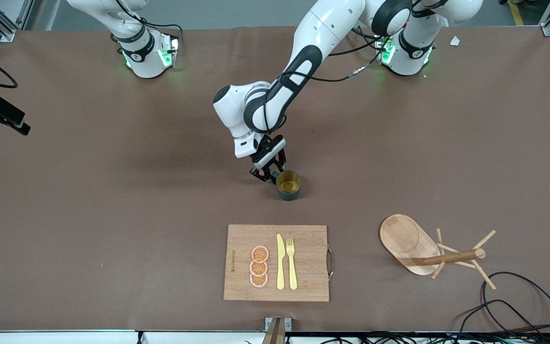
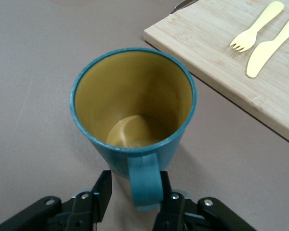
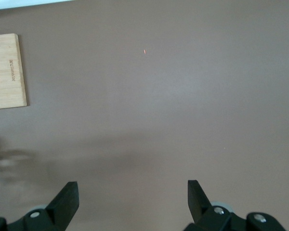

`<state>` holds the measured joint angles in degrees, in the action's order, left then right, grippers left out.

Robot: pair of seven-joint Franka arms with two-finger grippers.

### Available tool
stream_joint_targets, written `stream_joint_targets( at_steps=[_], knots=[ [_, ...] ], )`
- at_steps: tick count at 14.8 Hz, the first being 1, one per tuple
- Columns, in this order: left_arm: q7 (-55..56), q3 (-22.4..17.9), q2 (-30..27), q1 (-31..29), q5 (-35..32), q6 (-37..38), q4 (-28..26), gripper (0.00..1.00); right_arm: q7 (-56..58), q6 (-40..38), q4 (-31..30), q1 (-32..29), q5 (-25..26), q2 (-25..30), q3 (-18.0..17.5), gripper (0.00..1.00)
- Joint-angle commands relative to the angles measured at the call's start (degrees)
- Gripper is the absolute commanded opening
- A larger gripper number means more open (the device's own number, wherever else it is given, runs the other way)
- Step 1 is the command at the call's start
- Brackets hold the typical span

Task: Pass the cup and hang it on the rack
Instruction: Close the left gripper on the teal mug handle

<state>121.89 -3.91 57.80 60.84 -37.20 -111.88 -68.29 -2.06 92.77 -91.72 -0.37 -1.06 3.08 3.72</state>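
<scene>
The dark teal cup (image 1: 288, 185), yellow inside, stands upright on the brown table at its middle. In the left wrist view the cup (image 2: 132, 106) fills the frame with its handle (image 2: 145, 183) toward the camera. My left gripper (image 1: 269, 175) is low at the cup, open, its fingers on either side of the handle (image 2: 134, 188); one finger touches the handle, the other stands apart. The wooden rack (image 1: 416, 248) stands nearer the front camera, toward the left arm's end. My right gripper (image 3: 132, 197) is open and empty, high over bare table at the right arm's end, and waits.
A bamboo cutting board (image 1: 303, 239) lies nearer the front camera than the cup, with a yellow knife (image 1: 280, 263), a yellow fork (image 1: 291, 263) and orange slices (image 1: 259, 266) on it. Black cables (image 1: 509, 301) lie by the rack at the table's front edge.
</scene>
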Motion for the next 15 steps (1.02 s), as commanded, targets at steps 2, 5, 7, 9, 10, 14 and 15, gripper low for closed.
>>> stream_joint_targets(
  at_steps=[2,5,7,9,10,14,15],
  knots=[
    [0.6,-0.4,0.2,0.2,0.6,0.9,0.8,0.26,0.4,-0.4,-0.4,1.2,2.3,1.0,1.0,1.00],
    [0.2,-0.5,-0.2,0.1,0.6,0.9,0.9,0.15,0.4,-0.5,-0.4,1.3,2.8,1.0,0.9,1.00],
    [-0.2,-0.5,-0.8,-0.1,0.6,0.9,0.9,0.14,0.4,-0.5,-0.5,1.4,2.8,1.0,0.9,1.00],
    [-1.6,-0.4,-2.4,-1.2,1.2,1.0,0.9,0.13,0.4,-0.7,-0.6,1.3,2.8,1.0,0.9,1.00],
    [-3.0,-0.4,-3.6,-1.8,2.5,1.0,0.9,0.12,0.5,-0.7,-0.6,1.3,2.8,1.0,0.9,1.00],
    [-10.2,-0.5,-10.0,-5.5,8.5,1.4,0.9,0.11,0.4,-0.7,-0.6,1.4,2.8,1.0,0.9,1.00],
    [-12.2,-0.5,-11.8,-6.7,10.1,1.7,0.9,0.11,0.3,-0.5,-0.6,1.4,2.8,1.0,0.9,1.00]
  ],
)
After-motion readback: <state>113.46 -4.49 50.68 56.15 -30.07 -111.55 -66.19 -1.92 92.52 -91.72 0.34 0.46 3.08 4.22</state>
